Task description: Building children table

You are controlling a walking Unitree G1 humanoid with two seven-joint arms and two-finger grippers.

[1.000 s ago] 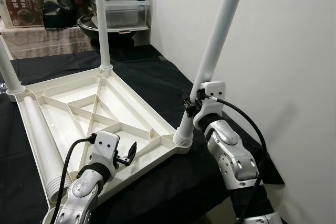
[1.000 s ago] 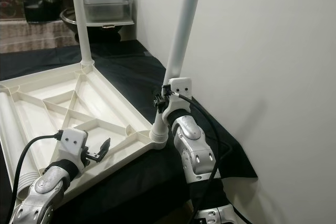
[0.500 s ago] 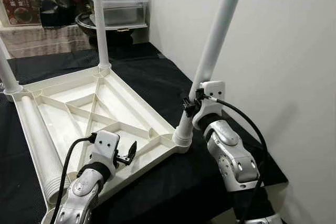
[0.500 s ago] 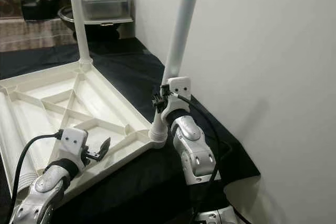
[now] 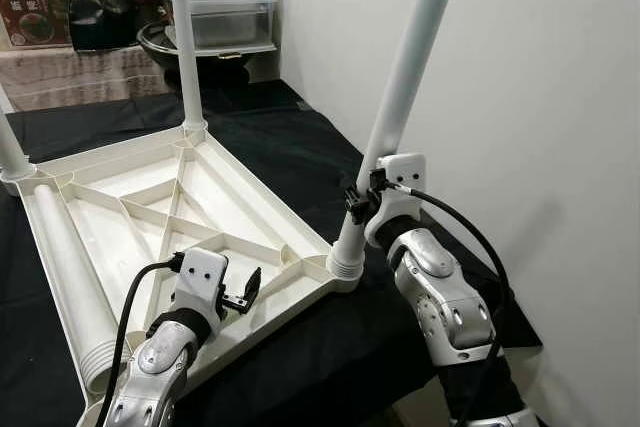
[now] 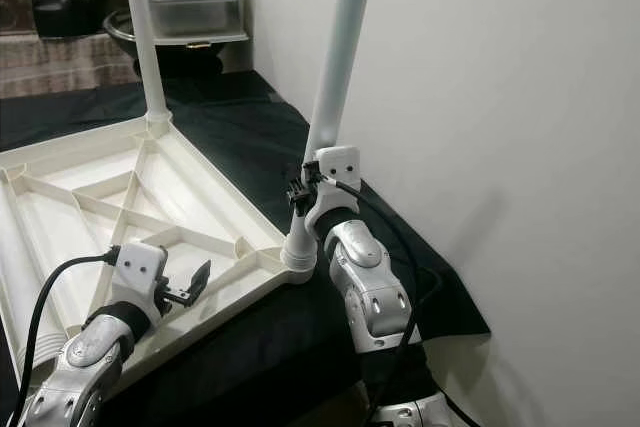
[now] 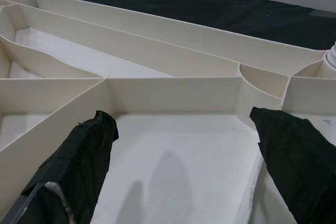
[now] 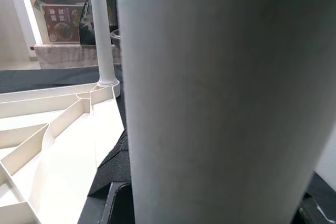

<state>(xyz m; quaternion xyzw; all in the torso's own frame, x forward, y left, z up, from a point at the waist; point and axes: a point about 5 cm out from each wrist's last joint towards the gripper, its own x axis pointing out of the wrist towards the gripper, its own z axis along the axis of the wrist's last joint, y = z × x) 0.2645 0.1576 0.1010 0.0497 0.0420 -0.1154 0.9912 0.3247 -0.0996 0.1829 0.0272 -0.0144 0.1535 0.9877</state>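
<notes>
White ribbed tabletop (image 5: 150, 212) inverted, legs (image 5: 400, 97) upright

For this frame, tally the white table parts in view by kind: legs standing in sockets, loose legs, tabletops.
Legs standing in corner sockets: 3 (near right, held by the right gripper; far right; far left)
Loose legs lying on the tabletop: 1
Upside-down tabletops: 1
Total: 5
</notes>
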